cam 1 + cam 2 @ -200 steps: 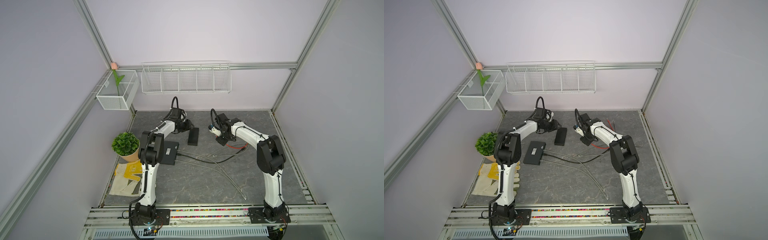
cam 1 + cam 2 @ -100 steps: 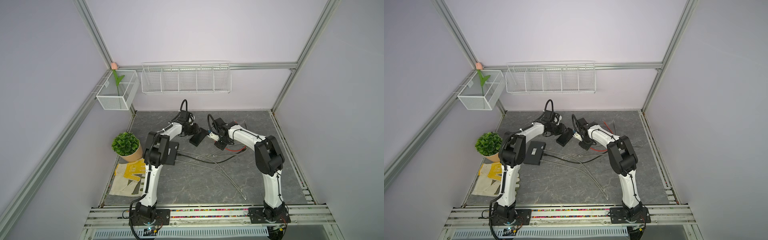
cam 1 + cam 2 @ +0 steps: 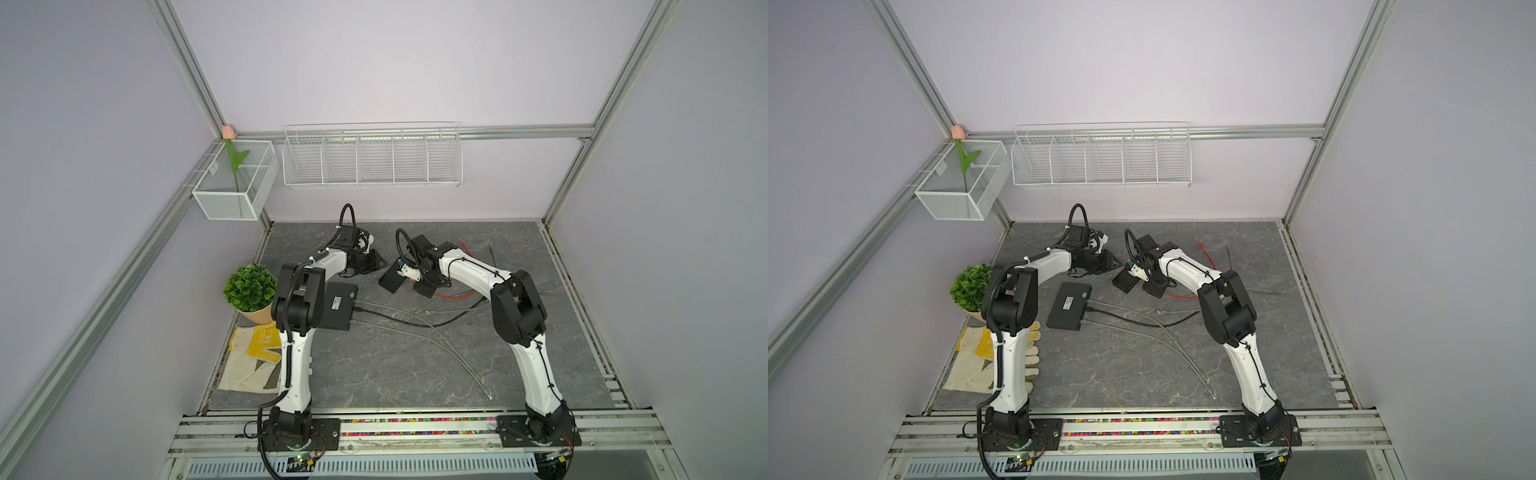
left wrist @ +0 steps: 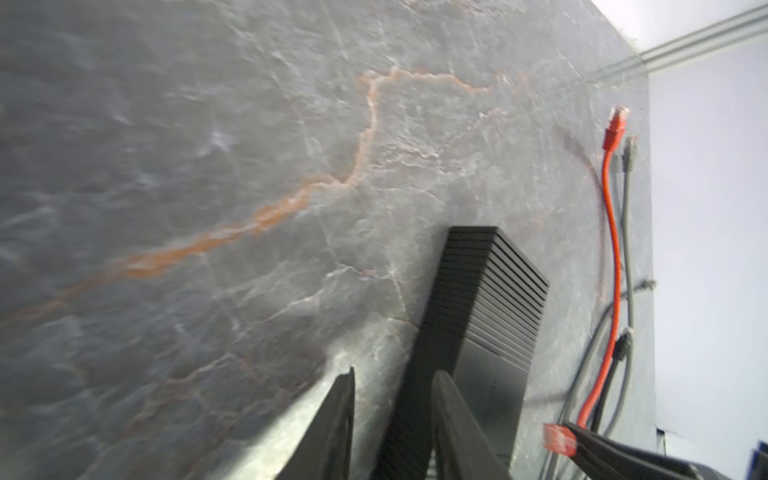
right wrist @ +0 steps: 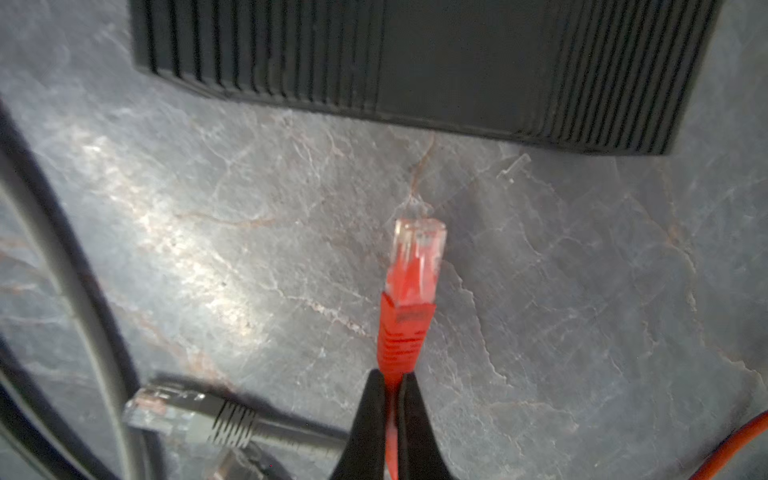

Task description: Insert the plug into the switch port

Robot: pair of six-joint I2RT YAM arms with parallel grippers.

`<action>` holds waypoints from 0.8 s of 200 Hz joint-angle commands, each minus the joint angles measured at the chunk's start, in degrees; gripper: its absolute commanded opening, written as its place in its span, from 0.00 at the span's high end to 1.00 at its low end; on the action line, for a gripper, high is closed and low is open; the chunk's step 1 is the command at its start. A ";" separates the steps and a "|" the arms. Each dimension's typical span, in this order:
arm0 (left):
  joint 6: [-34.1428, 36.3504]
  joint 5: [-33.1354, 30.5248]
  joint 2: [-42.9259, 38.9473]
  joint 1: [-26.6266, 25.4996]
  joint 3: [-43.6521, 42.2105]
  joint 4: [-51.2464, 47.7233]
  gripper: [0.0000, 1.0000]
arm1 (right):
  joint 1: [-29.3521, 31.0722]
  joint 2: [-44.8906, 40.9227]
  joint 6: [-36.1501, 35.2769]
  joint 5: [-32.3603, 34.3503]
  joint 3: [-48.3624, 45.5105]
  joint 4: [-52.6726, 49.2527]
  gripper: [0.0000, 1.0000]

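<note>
**Q:** What is shown in both top views?

**A:** Two white-and-black arms are seen reaching over a grey, stone-patterned table [image 3: 374, 365]. A small black switch [image 3: 392, 279] is placed far back on the table, between the left gripper [image 3: 376, 264] and the right gripper [image 3: 424, 287]. A larger black box [image 3: 1069, 306], with cables plugged into it, is set nearer the left arm's base. The plug is too small to be made out here.

**Q:** What is given by the left wrist view?

**A:** The left gripper's fingers [image 4: 337, 424] are held spread. The ribbed near end of the switch [image 4: 486, 299] is seen between them. Bare table is visible between one finger and the switch, and whether the switch is touched cannot be told. A red cable [image 4: 614, 232] is laid along the table beside the switch.

**Q:** And by the right wrist view?

**A:** The right gripper [image 5: 390, 380] is pressed together on the red boot just behind the plug [image 5: 413, 266]. The plug's clear tip is pointed towards a long ribbed side of the switch [image 5: 415, 62]. Bare table is seen between the two, so the plug is not yet inserted. A grey plug [image 5: 187, 415] is laid loose on the table near the gripper.
</note>
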 commanded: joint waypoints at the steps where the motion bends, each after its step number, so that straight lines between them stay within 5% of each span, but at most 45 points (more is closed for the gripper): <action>1: 1.77 2.64 -0.83 -0.33 1.36 -0.14 0.67 | 0.17 1.97 -1.17 0.44 2.95 -3.94 0.93; 160: 1.42 6.10 3.33 -2.78 2.33 0.43 0.83 | 0.55 9.19 -0.91 -2.27 13.42 -10.55 0.93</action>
